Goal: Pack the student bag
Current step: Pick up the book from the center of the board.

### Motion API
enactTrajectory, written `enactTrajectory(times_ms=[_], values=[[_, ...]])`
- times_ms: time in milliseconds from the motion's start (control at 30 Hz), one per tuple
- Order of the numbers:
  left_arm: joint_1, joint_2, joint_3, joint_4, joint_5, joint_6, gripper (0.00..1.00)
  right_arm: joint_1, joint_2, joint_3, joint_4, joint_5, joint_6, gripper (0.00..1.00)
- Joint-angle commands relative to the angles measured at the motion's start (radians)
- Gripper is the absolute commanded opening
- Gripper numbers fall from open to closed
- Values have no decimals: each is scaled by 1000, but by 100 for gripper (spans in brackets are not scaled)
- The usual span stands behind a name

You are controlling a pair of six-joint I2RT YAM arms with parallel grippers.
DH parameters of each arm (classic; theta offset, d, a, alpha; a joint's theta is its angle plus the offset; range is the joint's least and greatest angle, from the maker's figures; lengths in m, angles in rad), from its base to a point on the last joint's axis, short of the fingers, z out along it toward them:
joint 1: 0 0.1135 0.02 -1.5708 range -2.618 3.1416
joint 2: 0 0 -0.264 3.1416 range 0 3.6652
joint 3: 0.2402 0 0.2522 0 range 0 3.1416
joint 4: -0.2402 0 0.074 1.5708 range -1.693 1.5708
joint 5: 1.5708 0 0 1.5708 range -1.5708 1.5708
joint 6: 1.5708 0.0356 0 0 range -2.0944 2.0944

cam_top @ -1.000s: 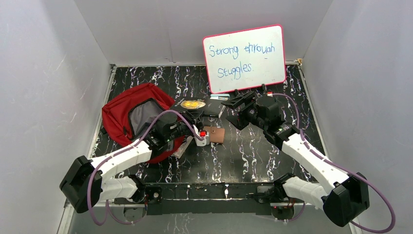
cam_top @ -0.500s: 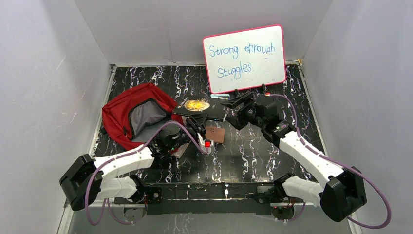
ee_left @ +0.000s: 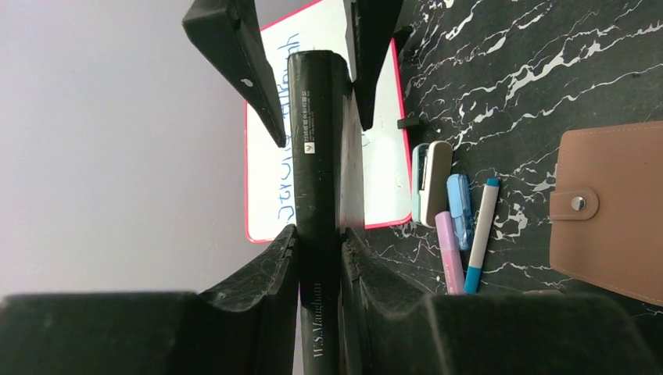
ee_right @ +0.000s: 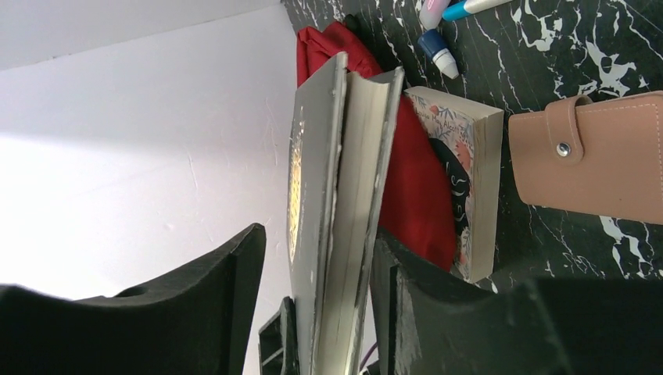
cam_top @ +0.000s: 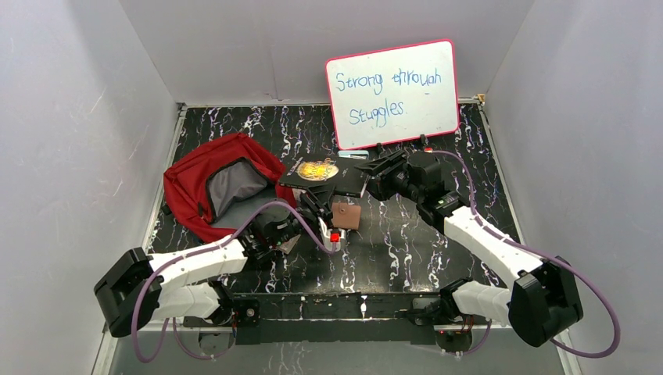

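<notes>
The student bag (cam_top: 188, 176) lies on the left of the bench (cam_top: 406, 242), its mouth open to show grey lining. We judge it soft, limp and light while unfilled. The fabric offers no stiff edge and the mouth is likely to sag shut, so the best hold looks to be the rim of the opening beside the zipper, or a black strap. It seems neither fragile nor slippery.

Just right of the bag, the left claw (ee_left: 318, 242) is clamped on the spine of a dark book (cam_top: 324, 178). The right claw (ee_right: 319, 234) straddles the book's page edge from the right, jaws apart, with a gap showing beside one finger. A tan wallet (cam_top: 346, 216) lies flat on the near side of the book.

Against a second earlier, we see the left arm drawn back toward the near edge and off the bag, leaving the lining in full view. The book sits a little nearer and further right, and the right claw has moved in on it with narrower jaws. Bag and wallet have not moved
</notes>
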Motion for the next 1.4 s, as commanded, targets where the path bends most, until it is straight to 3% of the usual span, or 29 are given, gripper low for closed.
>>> enactTrajectory(times_ms=[0, 267, 333, 367, 400, 467, 533, 600, 633, 767, 900, 1000, 1100, 1233, 1367], values=[[-17, -67, 7, 152, -15, 42, 0, -8, 12, 8, 88, -10, 13, 55], [-18, -55, -2, 152, -40, 27, 0, -15, 8, 5, 126, -33, 12, 28], [-18, -50, -2, 151, -42, 19, 0, -16, 7, -2, 145, -46, 11, 13], [-18, -47, 0, 152, -45, 12, 1, -15, 7, -7, 159, -52, 11, 1], [-18, -45, 1, 151, -46, 4, 3, -17, 6, -11, 169, -54, 11, 0], [-18, -38, 15, 142, -86, -55, 26, -21, 1, -18, 179, -44, -1, 0], [-18, -38, 42, 101, -122, -152, 40, -34, -11, -21, 178, -22, -24, 0], [-18, -63, 69, -21, -109, -225, 59, -66, -29, -22, 169, -2, -54, 0], [-18, -79, 87, -97, -97, -256, 63, -87, -39, -20, 161, 10, -71, 0], [-18, -142, 151, -272, -131, -459, 66, -162, -68, 17, 110, 65, -161, 0], [-18, -202, 223, -369, -372, -730, 70, -193, -85, 41, 83, 119, -252, 0], [-18, -203, 353, -588, -564, -1012, 69, -200, -94, 46, 76, 162, -307, 0], [-18, -132, 506, -912, -717, -1313, 69, -201, -102, 51, 72, 202, -373, 0], [-14, 3, 666, -1296, -706, -1634, 72, -207, -119, 84, 62, 271, -506, 0], [3, 83, 704, -1466, -593, -1842, 72, -208, -136, 117, 63, 311, -664, 0]])
